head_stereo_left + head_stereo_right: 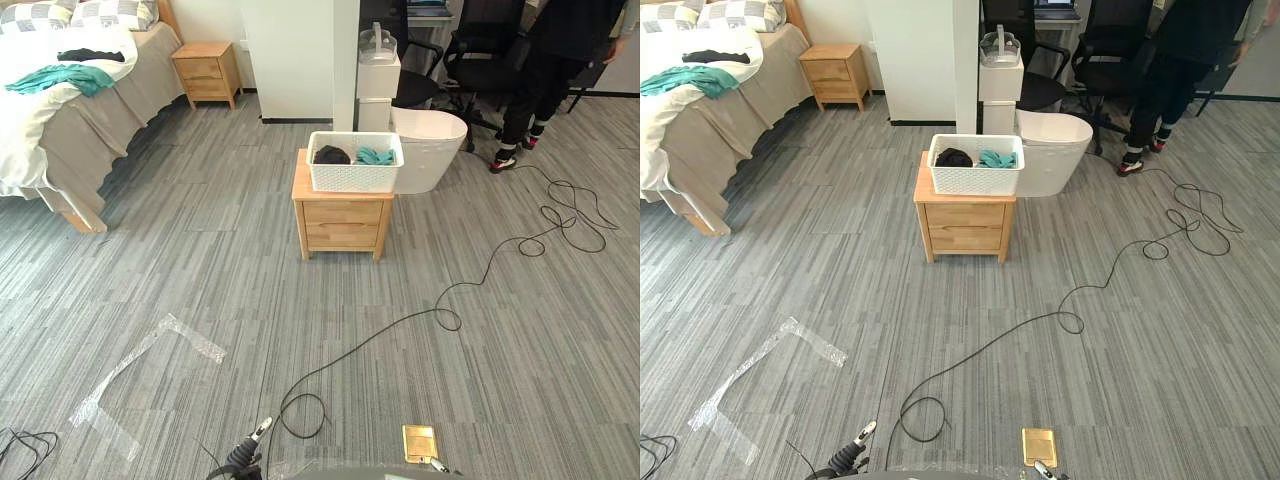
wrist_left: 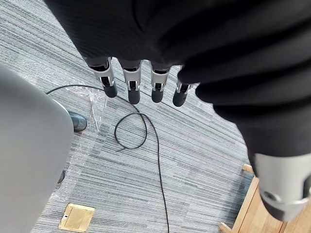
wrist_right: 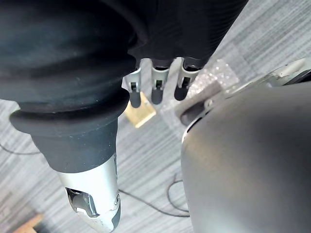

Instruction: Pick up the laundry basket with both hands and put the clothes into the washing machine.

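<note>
Laundry basket (image 1: 355,177) is sitting on a wooden nightstand (image 1: 341,222), its long axis running left to right, clothes (image 1: 376,156) lying inside. Left hand (image 2: 132,85) and right hand (image 3: 158,90) are hanging over the floor (image 2: 204,160), fingers relaxed, grasping nothing.

Laundry basket (image 1: 355,172) on a nightstand (image 1: 341,222), clothes (image 1: 376,156) inside; toilet (image 1: 430,145) just behind-right; bed (image 1: 60,110) far left, second nightstand (image 1: 205,72) beyond; person (image 1: 545,80) far right.

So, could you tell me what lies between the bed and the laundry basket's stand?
Only bare floor separates the bed from the stand under the laundry basket, per the left eye view.
</note>
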Motion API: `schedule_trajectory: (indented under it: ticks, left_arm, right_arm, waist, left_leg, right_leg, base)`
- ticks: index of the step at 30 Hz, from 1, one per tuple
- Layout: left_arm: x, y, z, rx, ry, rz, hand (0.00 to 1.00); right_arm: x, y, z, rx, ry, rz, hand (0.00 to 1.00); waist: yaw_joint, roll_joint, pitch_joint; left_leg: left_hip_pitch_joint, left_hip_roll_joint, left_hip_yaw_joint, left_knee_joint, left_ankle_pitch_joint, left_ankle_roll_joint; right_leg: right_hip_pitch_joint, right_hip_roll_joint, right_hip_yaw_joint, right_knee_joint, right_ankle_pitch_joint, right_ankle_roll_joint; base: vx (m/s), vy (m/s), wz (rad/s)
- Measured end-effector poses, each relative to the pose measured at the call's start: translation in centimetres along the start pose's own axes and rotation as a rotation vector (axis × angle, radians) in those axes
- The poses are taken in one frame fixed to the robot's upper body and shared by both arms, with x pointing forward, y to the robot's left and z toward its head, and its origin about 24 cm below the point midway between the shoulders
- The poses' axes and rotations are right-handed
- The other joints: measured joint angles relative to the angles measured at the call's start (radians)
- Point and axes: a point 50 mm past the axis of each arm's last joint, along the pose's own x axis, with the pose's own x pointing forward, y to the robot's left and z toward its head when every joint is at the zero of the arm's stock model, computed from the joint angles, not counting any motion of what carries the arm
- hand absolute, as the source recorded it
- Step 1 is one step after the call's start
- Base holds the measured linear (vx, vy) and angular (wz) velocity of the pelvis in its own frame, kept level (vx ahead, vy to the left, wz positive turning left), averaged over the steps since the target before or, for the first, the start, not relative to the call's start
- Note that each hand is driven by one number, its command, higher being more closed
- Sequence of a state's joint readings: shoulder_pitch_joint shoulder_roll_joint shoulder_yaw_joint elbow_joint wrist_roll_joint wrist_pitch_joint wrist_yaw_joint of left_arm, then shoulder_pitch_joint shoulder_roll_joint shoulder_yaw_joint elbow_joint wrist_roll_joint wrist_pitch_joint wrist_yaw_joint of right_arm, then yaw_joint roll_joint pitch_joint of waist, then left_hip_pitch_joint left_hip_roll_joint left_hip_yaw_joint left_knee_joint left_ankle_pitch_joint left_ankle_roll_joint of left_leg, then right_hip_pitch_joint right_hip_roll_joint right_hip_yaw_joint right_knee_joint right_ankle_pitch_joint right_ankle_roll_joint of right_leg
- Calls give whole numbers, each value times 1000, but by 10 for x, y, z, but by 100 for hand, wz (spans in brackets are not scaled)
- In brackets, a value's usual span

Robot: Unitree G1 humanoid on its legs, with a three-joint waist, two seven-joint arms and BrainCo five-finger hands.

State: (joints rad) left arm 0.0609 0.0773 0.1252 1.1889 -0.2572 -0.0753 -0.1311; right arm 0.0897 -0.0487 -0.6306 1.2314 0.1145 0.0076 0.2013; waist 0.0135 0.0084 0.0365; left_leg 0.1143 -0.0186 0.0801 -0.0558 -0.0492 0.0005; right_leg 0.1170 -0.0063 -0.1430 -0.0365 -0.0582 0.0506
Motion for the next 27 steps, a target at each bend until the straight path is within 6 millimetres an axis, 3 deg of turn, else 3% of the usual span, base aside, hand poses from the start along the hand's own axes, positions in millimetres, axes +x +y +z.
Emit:
schedule_trajectory:
  ticks: [21, 22, 24, 25, 26, 27]
  left_arm:
    - [0, 1, -2, -15, 11, 3, 0]
    - [0, 0, -1, -35, 5, 2, 0]
    - [2, -2, 4, -43, -7, -4, 0]
    - [2, -2, 5, -39, -11, -4, 0]
    - [2, -2, 7, -39, -20, -5, 0]
    - [1, 0, 6, -44, -17, -1, 0]
  right_arm:
    - [0, -1, 3, -32, -2, 1, 0]
    - [0, -2, 7, -37, -11, -1, 0]
    - [1, -3, 13, -40, -26, -4, 0]
    - [0, -7, 11, -33, -23, -12, 0]
    - [-1, -10, 9, -28, -21, -20, 0]
    - [-1, -8, 11, -14, -38, -13, 0]
  waist:
    - [-1, -2, 4]
    - [0, 8, 12]
    - [-3, 3, 45]
    - [-1, -6, 55]
    - [2, -4, 62]
    - [0, -7, 72]
  left_leg:
    - [-28, -4, 32, -10, -2, 3]
    - [-40, -7, 31, 7, -10, 12]
    - [-51, -25, 16, 42, -49, 28]
    - [-50, -45, 4, 57, -73, 44]
    - [-37, -56, 4, 57, -81, 57]
    - [-19, -67, 0, 58, -92, 71]
  right_leg:
    - [-52, -3, 20, 10, 1, -2]
    - [-74, -11, 21, 47, -18, 3]
    - [-128, -41, 9, 201, -105, 15]
    - [-174, -77, 2, 340, -170, 47]
    - [-232, -100, 1, 485, -189, 55]
    - [-367, -149, -21, 769, -165, 16]
  base:
    - [3, 1, -5]
    - [0, 0, 0]
    - [2, 31, 21]
    - [-4, 34, 26]
    - [54, 85, 23]
    - [110, 84, 8]
